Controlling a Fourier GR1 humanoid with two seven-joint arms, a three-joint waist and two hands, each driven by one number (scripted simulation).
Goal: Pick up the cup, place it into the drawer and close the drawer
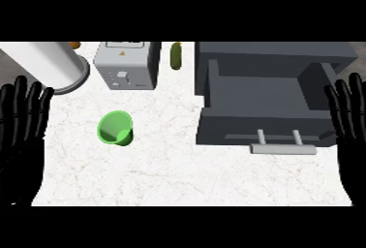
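A green cup (115,128) stands on the white marble counter (178,169), left of centre, its mouth tilted toward me. To its right a dark grey drawer (261,99) is pulled open, with a pale grey handle (283,147) on its front. My left hand (22,116) rests at the left edge, fingers straight and pointing up, well left of the cup. My right hand (350,116) rests the same way at the right edge, beside the drawer. Both hold nothing.
A grey box-shaped appliance (127,65) stands at the back, behind the cup. A large white cylinder (50,63) stands at the back left. A thin olive-green item (175,55) lies between the appliance and the drawer unit.
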